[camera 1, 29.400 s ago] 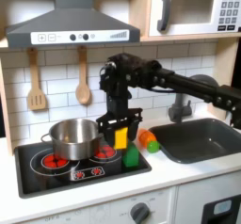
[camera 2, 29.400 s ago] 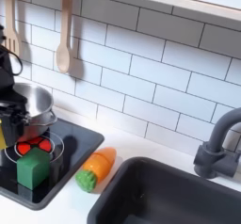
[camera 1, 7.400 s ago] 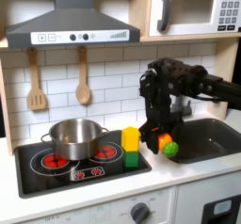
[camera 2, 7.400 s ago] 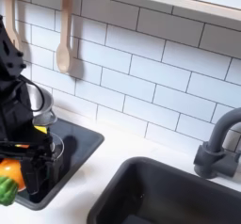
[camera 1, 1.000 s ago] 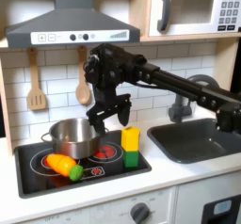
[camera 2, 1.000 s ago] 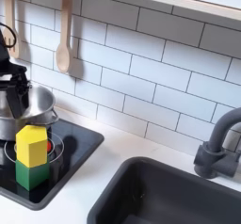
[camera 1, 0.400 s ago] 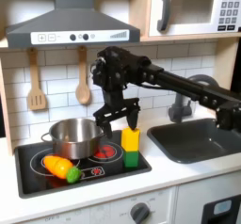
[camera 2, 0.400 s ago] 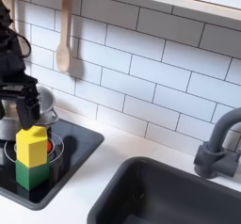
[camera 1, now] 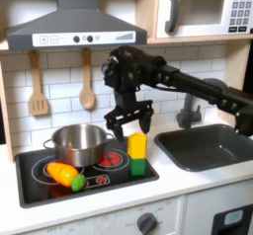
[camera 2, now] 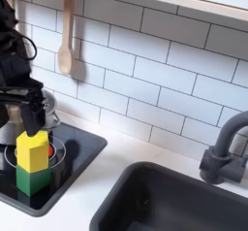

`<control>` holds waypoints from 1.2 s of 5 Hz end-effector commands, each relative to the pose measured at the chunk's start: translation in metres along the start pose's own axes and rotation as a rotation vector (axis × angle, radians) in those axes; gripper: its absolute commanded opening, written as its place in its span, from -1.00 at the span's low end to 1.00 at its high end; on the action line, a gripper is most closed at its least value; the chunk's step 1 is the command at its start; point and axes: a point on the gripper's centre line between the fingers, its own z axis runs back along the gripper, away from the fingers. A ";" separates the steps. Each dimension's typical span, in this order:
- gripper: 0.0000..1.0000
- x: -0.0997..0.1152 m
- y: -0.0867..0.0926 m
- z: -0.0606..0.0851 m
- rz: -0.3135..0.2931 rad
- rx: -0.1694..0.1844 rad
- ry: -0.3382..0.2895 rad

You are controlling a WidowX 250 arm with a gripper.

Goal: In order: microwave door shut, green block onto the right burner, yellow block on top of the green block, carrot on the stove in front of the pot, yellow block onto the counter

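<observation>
I see the microwave door [camera 1: 198, 12] shut, the yellow block [camera 1: 137, 145] stacked on the green block [camera 1: 138, 166] beside the burner, the carrot [camera 1: 65, 175] before the pot [camera 1: 77, 143], so my open gripper [camera 1: 130, 126], poised above the yellow block, has only the move to the bench [camera 1: 173, 185] left.

The microwave door [camera 1: 196, 9] is sitting closed, flush with the cabinet at the first exterior view's upper right. The yellow block [camera 1: 137, 145] [camera 2: 32, 150] is standing upright on top of the green block [camera 1: 138, 166] [camera 2: 32, 181], and the stack is resting beside the burner at the first exterior view's right side of the stove [camera 1: 40, 185]. The carrot [camera 1: 65, 175], orange with a green end, is lying slanted on the stove just in front of the silver pot [camera 1: 75, 144].
</observation>
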 end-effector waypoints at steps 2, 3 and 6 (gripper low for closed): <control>1.00 -0.004 -0.010 0.002 -0.047 0.017 0.016; 1.00 -0.004 -0.009 0.002 -0.070 0.105 0.024; 1.00 -0.004 -0.007 -0.004 -0.061 0.159 0.046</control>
